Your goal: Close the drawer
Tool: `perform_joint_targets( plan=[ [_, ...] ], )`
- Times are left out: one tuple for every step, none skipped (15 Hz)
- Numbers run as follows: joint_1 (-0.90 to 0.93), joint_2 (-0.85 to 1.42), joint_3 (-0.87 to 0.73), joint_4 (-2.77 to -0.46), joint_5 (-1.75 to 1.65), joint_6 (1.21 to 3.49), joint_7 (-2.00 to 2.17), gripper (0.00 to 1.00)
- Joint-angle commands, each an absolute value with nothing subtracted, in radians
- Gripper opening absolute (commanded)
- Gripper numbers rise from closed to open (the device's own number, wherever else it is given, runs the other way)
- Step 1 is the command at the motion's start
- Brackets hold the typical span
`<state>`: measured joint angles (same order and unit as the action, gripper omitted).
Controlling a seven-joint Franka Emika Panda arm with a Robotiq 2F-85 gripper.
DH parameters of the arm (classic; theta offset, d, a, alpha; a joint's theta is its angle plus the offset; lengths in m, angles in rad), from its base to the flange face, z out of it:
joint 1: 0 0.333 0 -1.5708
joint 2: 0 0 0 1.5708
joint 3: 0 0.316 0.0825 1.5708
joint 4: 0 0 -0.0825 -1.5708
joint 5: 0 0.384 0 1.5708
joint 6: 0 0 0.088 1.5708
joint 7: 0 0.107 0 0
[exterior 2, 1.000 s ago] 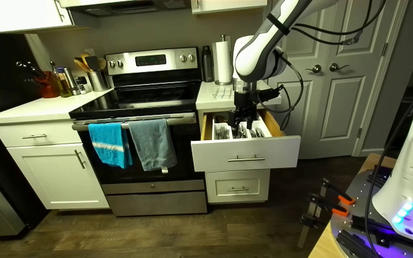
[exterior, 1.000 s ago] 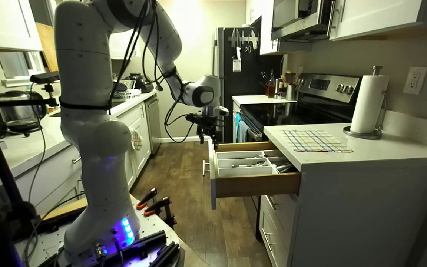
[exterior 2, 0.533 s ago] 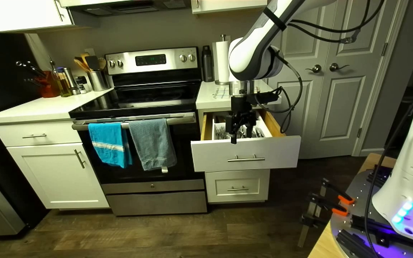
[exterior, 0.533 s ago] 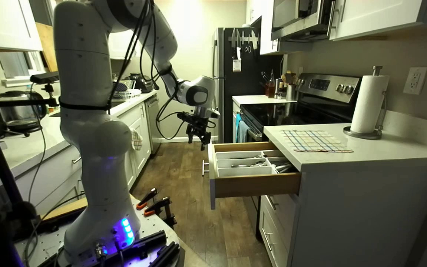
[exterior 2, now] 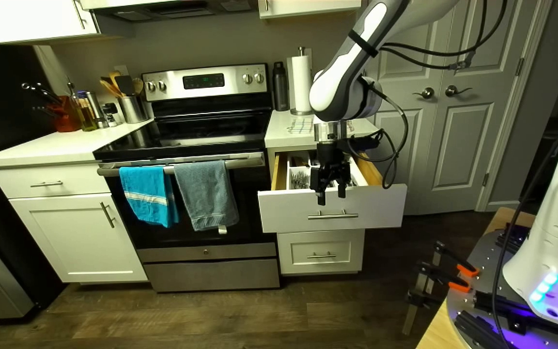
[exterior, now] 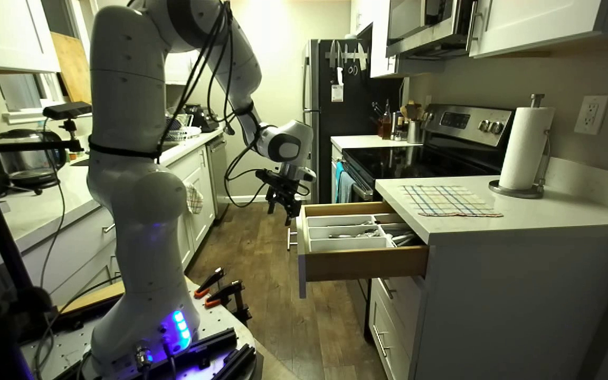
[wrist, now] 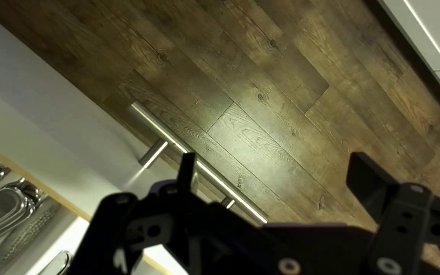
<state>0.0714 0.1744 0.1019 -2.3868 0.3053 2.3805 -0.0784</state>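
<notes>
The top drawer, with a white front and wooden sides, stands pulled out in both exterior views (exterior: 366, 264) (exterior 2: 284, 211). It holds a white cutlery tray (exterior: 349, 244) with metal cutlery. Its bar handle (exterior 2: 332, 215) is also seen in the wrist view (wrist: 224, 183), beside the drawer front (wrist: 52, 110). My black gripper (exterior: 279, 216) is open and empty, pointing down just outside the drawer front at about its top edge. In the wrist view the gripper (wrist: 275, 168) has its left finger overlapping the handle from above and wood floor between the fingers. I cannot tell whether it touches the front.
The counter above the drawer carries a checked cloth (exterior: 449, 200) and a paper towel roll (exterior: 525, 148). A closed lower drawer (exterior 2: 321, 261) is below. The stove (exterior 2: 206, 131) with hanging towels (exterior 2: 206, 194) stands beside. Clamps (exterior 2: 441, 276) stick out from the robot's table.
My gripper has moved from over the drawer outward past its front, then lower, and tilts slightly more. The drawer has not moved.
</notes>
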Motion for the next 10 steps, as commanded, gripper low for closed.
perform_joint_targets(
  plan=[
    [0.067,0.174,0.106,-2.384,0.303,2.378,-0.077,1.0],
    [0.067,0.174,0.106,-2.382,0.303,2.378,-0.077,1.0],
    [0.067,0.174,0.106,-2.381,0.303,2.378,-0.077,1.0],
    [0.067,0.174,0.106,-2.38,0.303,2.378,-0.077,1.0],
    [0.067,0.174,0.106,-2.38,0.303,2.378,-0.077,1.0],
    [0.071,0.164,0.106,-2.384,0.295,2.372,-0.068,1.0],
    [0.075,0.17,0.105,-2.384,0.281,2.382,-0.056,1.0],
    [0.075,0.184,0.107,-2.379,0.285,2.387,-0.063,1.0],
    [0.077,0.206,0.104,-2.373,0.278,2.405,-0.054,1.0],
    [0.076,0.221,0.105,-2.368,0.283,2.415,-0.062,1.0]
  ],
)
